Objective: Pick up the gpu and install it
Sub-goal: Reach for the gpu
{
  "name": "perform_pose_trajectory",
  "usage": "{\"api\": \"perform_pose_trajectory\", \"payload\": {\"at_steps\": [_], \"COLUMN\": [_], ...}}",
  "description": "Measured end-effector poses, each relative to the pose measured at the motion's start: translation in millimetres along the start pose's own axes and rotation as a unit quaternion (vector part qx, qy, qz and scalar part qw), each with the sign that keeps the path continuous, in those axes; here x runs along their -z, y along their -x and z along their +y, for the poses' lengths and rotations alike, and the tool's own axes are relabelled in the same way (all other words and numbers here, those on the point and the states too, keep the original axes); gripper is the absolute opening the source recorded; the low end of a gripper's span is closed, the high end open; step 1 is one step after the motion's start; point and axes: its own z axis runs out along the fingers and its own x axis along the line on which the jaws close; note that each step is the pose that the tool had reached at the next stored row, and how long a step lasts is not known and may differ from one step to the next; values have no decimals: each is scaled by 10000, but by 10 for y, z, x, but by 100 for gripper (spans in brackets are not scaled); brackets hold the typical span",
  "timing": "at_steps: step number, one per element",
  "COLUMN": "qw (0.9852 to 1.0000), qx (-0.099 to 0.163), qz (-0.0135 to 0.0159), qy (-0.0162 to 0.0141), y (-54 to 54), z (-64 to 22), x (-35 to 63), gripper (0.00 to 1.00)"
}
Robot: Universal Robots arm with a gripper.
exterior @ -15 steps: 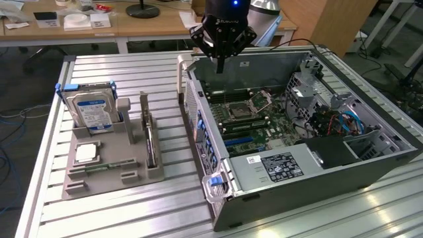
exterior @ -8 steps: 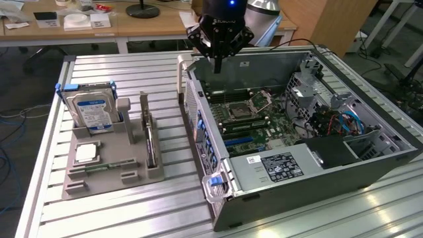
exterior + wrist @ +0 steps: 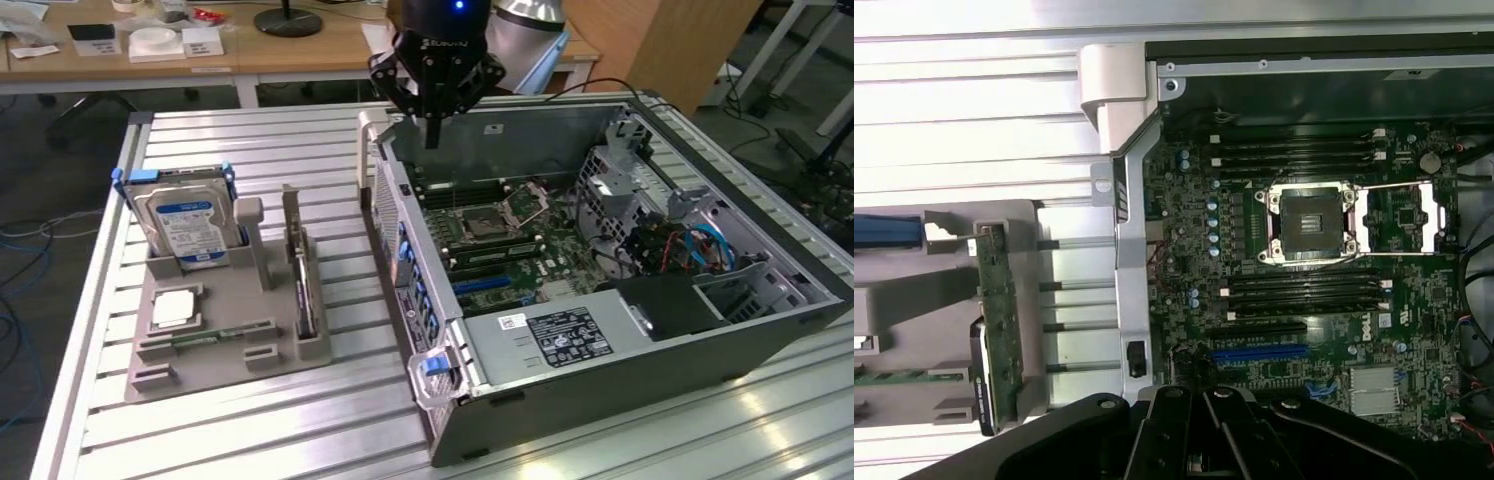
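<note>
The gpu (image 3: 304,290) stands on edge in a slot of the grey holder (image 3: 214,365) on the exterior view's left, a thin dark slab. In the wrist view the gpu (image 3: 997,330) shows a green board edge with a dark cooler face beside it. My gripper (image 3: 430,138) hangs over the left part of the open computer case (image 3: 747,330), well apart from the gpu. Its fingers (image 3: 1189,425) are shut together with nothing between them. Below lies the motherboard (image 3: 1304,250) with a blue expansion slot (image 3: 1259,353).
A silver hard drive (image 3: 191,222) with a blue-white label stands upright at the holder's far end. A green memory stick (image 3: 200,338) and a square chip (image 3: 175,309) lie in the holder. Cables and a drive cage (image 3: 681,245) crowd the case's right side. Desks stand behind.
</note>
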Motion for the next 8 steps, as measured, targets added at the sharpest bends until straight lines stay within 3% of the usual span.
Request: {"api": "perform_pose_trajectory", "payload": {"at_steps": [8], "qw": [10000], "qx": [0], "qz": [0], "qy": [0], "y": [-73], "z": [-5], "x": [2], "gripper": [11]}}
